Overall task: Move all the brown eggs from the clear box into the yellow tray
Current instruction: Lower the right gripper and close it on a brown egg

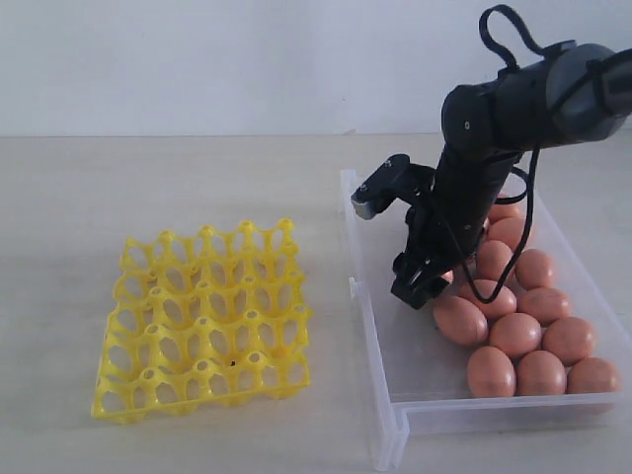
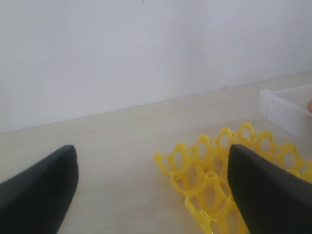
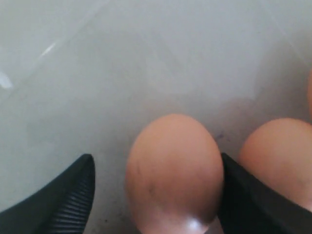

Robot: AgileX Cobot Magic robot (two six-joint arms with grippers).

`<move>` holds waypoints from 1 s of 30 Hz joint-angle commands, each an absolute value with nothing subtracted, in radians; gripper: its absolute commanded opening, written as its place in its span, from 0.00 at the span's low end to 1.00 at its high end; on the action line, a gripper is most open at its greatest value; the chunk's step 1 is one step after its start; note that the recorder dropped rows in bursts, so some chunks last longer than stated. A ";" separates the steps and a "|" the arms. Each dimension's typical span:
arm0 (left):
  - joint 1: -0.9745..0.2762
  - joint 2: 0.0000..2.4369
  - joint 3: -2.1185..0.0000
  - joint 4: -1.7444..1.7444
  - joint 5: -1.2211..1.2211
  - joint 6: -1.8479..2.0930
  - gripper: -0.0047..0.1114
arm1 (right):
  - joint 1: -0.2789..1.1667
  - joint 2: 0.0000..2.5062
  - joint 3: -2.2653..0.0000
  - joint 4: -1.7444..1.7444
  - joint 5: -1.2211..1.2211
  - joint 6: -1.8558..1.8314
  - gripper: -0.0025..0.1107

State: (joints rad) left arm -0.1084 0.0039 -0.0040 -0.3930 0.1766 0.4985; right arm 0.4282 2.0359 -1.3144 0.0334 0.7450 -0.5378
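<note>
Eggs [image 1: 515,334] in box [image 1: 372,341]; tray [image 1: 202,367] to its left

Wall [image 2: 122,48]: plain white, bare, ahead of the jaws of the left gripper [image 2: 151,161]
Table [image 2: 122,141]: pale beige, matte, beneath those jaws, meeting the wall
Light: soft, even
</note>
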 commanded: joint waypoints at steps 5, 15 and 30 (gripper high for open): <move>-0.115 0.000 0.000 -0.400 0.176 0.491 0.71 | 0.429 2.046 -1.338 0.014 0.733 -0.505 0.56; -0.115 0.000 0.000 -0.400 0.176 0.491 0.71 | 0.429 2.046 -1.338 0.022 0.595 -0.424 0.02; -0.115 0.000 0.000 -0.400 0.176 0.491 0.71 | 0.429 1.942 -0.924 0.348 -0.329 -0.368 0.02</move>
